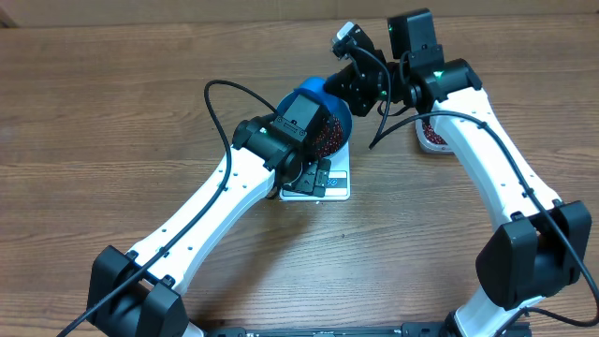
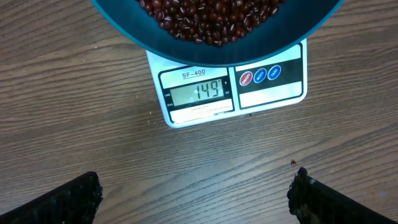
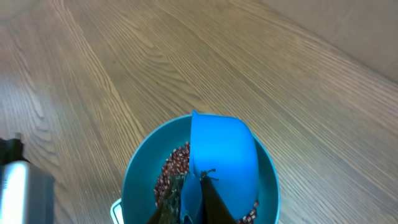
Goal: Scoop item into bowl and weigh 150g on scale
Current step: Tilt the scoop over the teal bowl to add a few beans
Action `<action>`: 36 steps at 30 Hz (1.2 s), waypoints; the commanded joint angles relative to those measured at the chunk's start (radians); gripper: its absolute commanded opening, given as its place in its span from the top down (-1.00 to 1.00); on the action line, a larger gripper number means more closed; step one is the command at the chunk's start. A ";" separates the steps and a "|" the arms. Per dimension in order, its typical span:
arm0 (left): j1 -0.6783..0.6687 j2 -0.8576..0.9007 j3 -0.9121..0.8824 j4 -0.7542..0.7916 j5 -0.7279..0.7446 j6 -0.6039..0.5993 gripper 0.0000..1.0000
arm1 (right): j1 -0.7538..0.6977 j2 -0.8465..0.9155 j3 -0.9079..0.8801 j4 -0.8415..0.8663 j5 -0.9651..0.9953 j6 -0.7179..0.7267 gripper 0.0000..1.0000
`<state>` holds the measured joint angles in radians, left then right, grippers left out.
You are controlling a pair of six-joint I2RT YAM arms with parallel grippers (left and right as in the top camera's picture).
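Left wrist view looks down on the white kitchen scale [image 2: 273,81], whose display [image 2: 198,92] seems to read 149, though the digits are small enough that I would not swear to the last one. The blue bowl [image 2: 280,31] sits on the scale with a bed of red-brown beans [image 2: 211,18] inside, and one stray bean [image 2: 293,163] lies on the wooden table [image 2: 74,124] just in front. The left gripper [image 2: 196,183] hovers near the scale, jaws wide apart and nothing between them. In the right wrist view the right gripper [image 3: 191,199] has its jaws clamped on the handle of the blue scoop [image 3: 224,149], held above the bowl. By my judgement the weight is barely short of target, so the danger is overshoot: a full tip of the scoop, or leftover beans sliding out, would carry it past. A scoop resting on the rim would also press the scale and falsify the reading. The clear tub [image 1: 433,139] of beans stands apart on the right.
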<state>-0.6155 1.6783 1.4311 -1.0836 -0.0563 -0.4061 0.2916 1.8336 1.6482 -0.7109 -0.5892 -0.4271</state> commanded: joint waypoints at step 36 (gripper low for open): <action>-0.006 0.002 -0.005 0.000 0.003 -0.006 -0.99 | 0.073 -0.134 0.023 -0.046 0.254 -0.083 0.93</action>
<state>-0.6155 1.6783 1.4311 -1.0836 -0.0563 -0.4061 0.3481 1.7393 1.6485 -0.7555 -0.4625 -0.4931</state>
